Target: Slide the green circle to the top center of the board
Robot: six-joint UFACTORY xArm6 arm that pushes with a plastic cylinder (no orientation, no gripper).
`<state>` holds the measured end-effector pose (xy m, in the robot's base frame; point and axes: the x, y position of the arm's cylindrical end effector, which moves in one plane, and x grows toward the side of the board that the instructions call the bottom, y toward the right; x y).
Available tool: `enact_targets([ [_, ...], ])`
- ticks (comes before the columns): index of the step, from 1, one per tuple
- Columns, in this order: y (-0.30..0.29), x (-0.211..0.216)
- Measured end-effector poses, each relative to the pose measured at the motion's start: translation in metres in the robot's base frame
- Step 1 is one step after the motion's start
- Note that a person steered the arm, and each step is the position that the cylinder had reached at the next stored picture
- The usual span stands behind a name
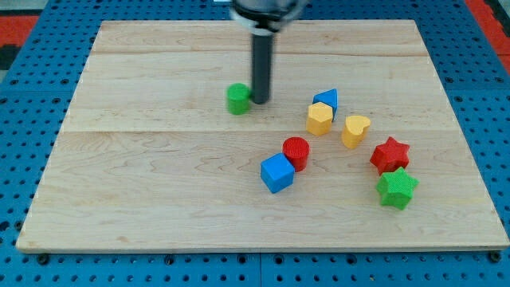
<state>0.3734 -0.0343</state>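
Observation:
The green circle (pixel 237 99) lies on the wooden board (pixel 159 175), a little left of centre in the upper half. My tip (pixel 260 101) stands right beside it, on its right side, touching or nearly touching it. The dark rod rises from there to the view's top edge.
To the right lie a blue triangle (pixel 327 100), a yellow hexagon, a yellow heart, a red circle (pixel 296 151), a blue cube (pixel 277 173), a red star (pixel 390 155) and a green star (pixel 396 188). Blue pegboard (pixel 32 143) surrounds the board.

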Motion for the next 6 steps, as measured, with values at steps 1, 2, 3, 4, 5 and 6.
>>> enact_targets([
  [1,-0.017,0.034],
  [2,-0.046,0.035],
  [3,-0.117,0.016],
  [4,-0.051,-0.051],
  [5,-0.021,-0.094],
  [6,-0.011,-0.048],
])
